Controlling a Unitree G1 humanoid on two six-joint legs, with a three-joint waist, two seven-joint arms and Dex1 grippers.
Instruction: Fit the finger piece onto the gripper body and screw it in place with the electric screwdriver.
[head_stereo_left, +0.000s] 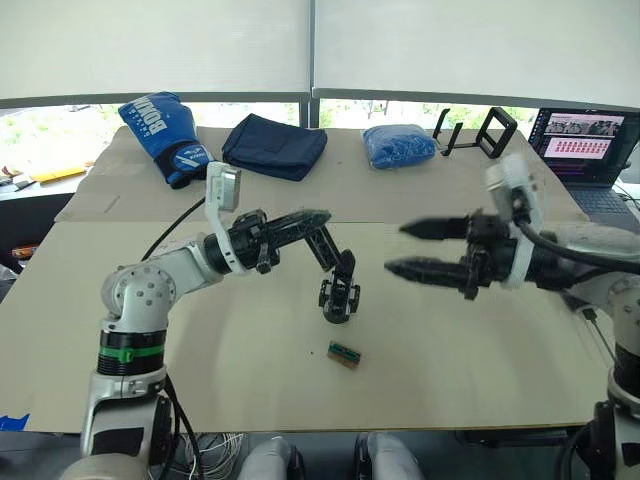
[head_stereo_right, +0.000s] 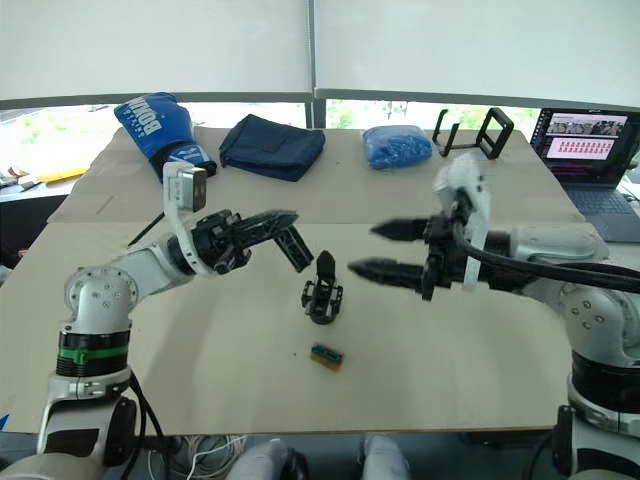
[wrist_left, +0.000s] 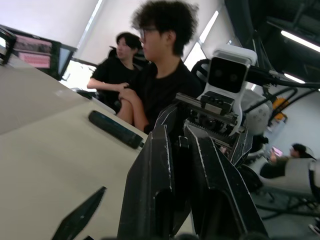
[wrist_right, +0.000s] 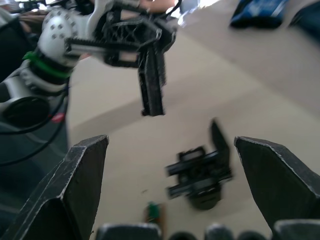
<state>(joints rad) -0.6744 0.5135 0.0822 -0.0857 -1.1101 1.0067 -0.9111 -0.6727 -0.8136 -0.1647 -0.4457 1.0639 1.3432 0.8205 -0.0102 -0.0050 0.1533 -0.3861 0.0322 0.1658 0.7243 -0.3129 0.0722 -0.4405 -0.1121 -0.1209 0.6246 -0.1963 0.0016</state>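
Nearest, small green-and-brown block (head_stereo_right: 327, 355) on table (head_stereo_right: 480, 370). Behind it, gripper body (head_stereo_right: 322, 290) upright. Left gripper (head_stereo_right: 285, 228) clamped on finger piece (head_stereo_right: 294, 246), above body. Right gripper (head_stereo_right: 372, 250) spread wide, empty. Electric screwdriver (wrist_left: 115, 129) near table edge.

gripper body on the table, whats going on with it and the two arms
The left tool is shut on the finger piece, holding it in the air just beside the gripper body, which stands on the table. The right tool hangs open on the other side, holding nothing. The electric screwdriver lies untouched on the table.
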